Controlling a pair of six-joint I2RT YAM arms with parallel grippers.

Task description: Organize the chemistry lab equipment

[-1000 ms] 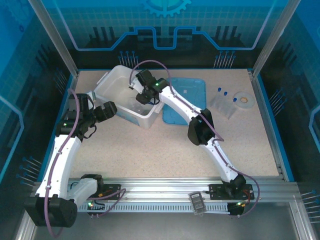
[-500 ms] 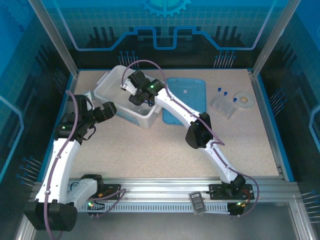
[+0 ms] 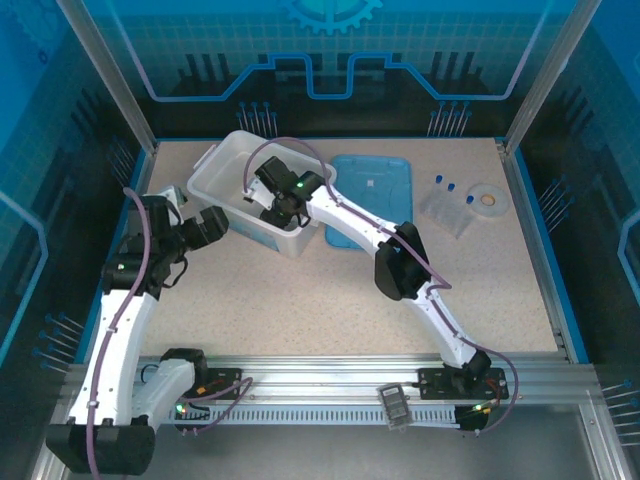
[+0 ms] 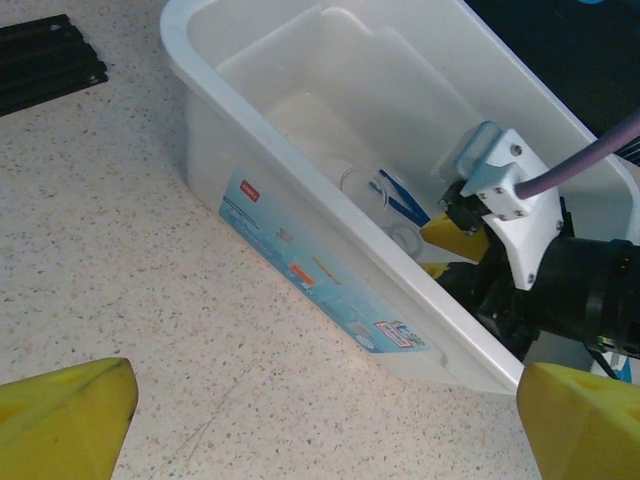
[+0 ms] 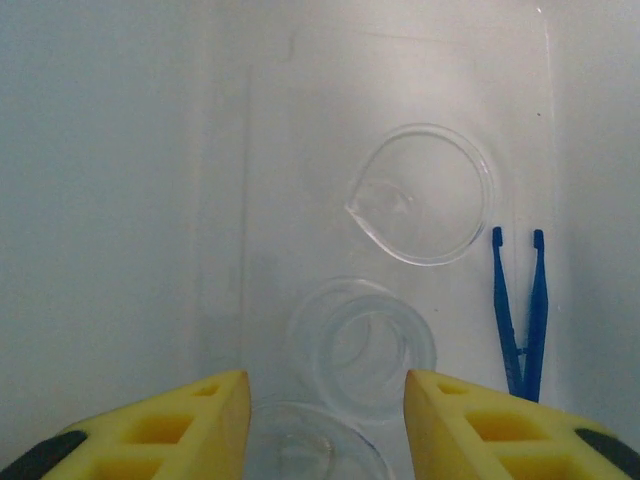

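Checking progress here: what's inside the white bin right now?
Inside the white bin: a spouted beaker, a second round glass, blue tweezers. A third glass piece sits low between the fingers of the right hand, partly covered by them.

My spouted clear beaker (image 5: pixel 420 195) and two glass vessels (image 5: pixel 362 347) stood upright in the bin (image 5: pixel 100 200); blue tweezers (image 5: pixel 522 318) lay flat beside them; blue-capped tubes (image 3: pixel 448 195) lay on the table (image 3: pixel 300 290).

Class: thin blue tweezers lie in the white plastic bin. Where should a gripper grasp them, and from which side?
Probably from straight above: the thin blue tweezers lie flat on the floor of the white plastic bin, whose walls block sideways approaches. Pinch across both legs near the joined end, where they run closest.
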